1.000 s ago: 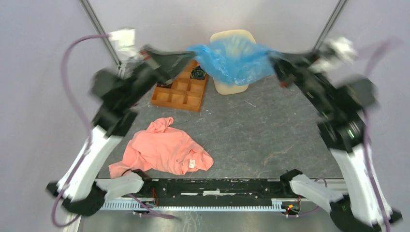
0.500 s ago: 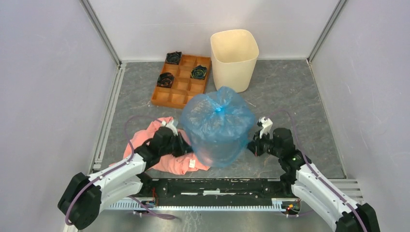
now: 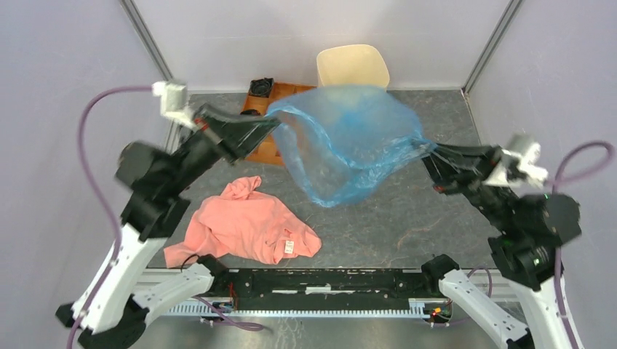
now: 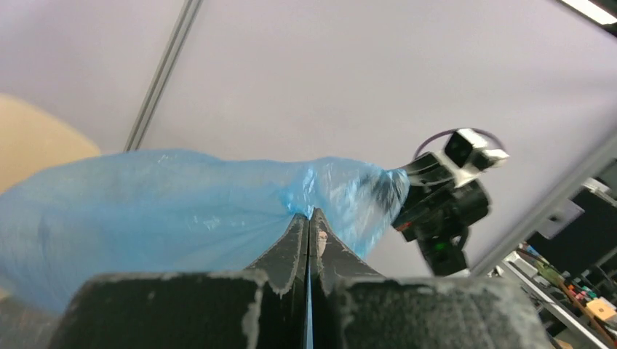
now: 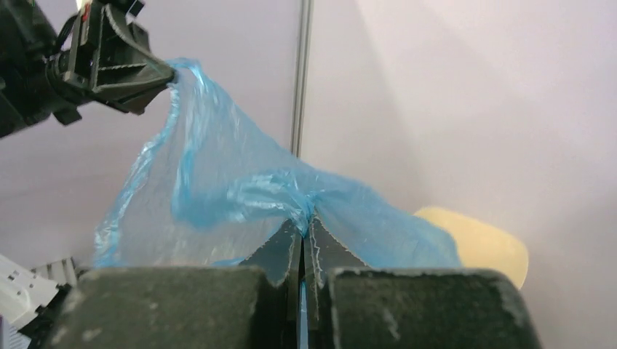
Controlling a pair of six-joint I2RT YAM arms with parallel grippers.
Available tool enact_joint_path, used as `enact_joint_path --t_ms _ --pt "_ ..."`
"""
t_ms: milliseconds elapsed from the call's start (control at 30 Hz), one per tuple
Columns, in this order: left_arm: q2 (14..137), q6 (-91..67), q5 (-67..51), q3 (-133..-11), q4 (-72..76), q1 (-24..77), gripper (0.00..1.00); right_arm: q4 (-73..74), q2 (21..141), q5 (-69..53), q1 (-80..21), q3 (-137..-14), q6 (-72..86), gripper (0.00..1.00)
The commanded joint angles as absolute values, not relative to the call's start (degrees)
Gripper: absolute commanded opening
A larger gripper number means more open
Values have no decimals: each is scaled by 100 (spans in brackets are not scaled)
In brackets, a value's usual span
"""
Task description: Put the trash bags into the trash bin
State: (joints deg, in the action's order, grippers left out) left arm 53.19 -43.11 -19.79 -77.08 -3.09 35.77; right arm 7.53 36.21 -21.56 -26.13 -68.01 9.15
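Note:
The light-blue trash bag [image 3: 345, 145] hangs spread between both grippers, high above the table, its mouth stretched wide. My left gripper [image 3: 275, 122] is shut on the bag's left edge [image 4: 309, 212]. My right gripper [image 3: 426, 149] is shut on the bag's right edge [image 5: 309, 211]. The cream trash bin [image 3: 351, 65] stands at the back, just behind the bag, its front hidden by the film. It also shows in the right wrist view [image 5: 476, 243] and in the left wrist view [image 4: 36, 142].
An orange-brown compartmented tray [image 3: 263, 149] with dark items lies at the back left, mostly hidden by the left arm. A salmon-pink garment [image 3: 244, 225] lies on the grey table at the near left. Side walls stand close on both sides.
Both arms have risen and spread from low near the table's front. The bag went from a hanging bundle to stretched wide, nearer the bin.

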Motion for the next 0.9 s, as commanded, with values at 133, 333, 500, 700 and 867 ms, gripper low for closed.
enact_joint_path --t_ms 133,333,500,700,867 --pt "4409 -4706 -1501 -4262 -303 3597 2 654 3387 -2314 -2628 -3634 1333 1" --pt "3388 -5253 -1234 -2327 -846 3586 2 -570 2844 -3669 -2670 -1265 2876 1" --pt "3453 -5009 -1536 -3610 -810 3586 2 425 2810 -3228 -2750 -3263 2516 1" --pt "4466 -4131 -1293 -6547 -1308 3586 2 1260 3576 -2554 -2746 -5667 1730 1" --pt "4627 -4111 199 -6251 -1996 3586 2 965 3494 -1624 -2748 -4575 1763 0"
